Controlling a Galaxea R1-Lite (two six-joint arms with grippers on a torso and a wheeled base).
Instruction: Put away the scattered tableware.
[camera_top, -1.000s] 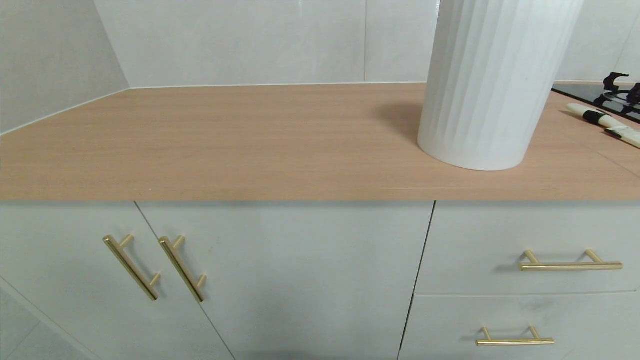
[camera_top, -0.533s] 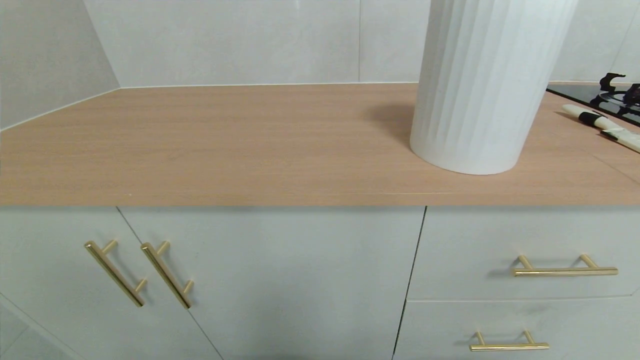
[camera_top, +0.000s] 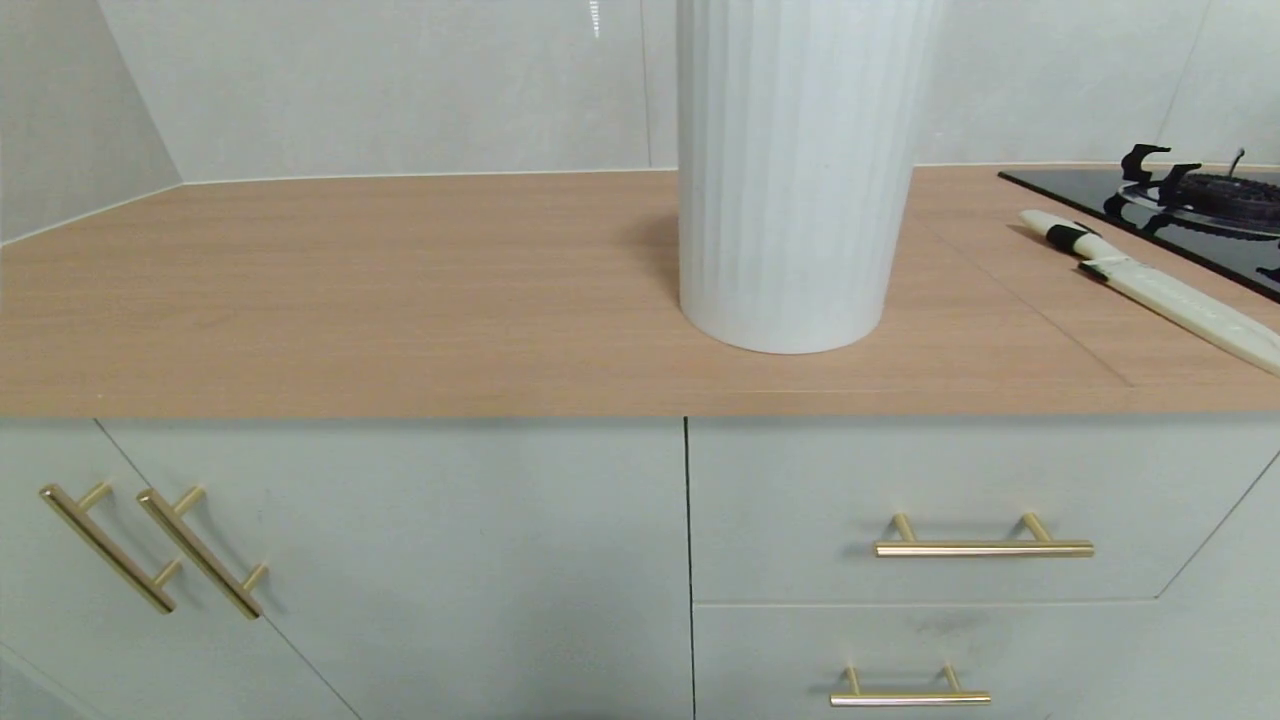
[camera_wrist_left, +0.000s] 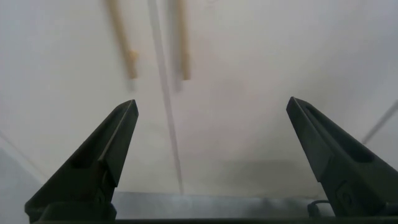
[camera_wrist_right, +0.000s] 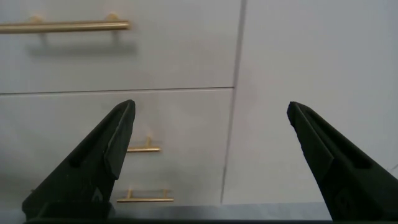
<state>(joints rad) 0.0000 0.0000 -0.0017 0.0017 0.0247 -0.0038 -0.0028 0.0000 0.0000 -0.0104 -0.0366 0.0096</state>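
We can read no text, label, number or sign anywhere: not on the white ribbed container (camera_top: 790, 200), the knife (camera_top: 1150, 285), the worktop (camera_top: 350, 290) or the cabinet fronts (camera_top: 450, 560).

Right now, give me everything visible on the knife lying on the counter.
The knife is cream-white, with a rounded handle, a black band where handle meets blade, and a long pale blade. It lies flat and diagonal on the wooden countertop, handle toward the back wall, tip cut off at the view's edge. It sits right of the white ribbed container, alongside the black hob, apparently touching neither.
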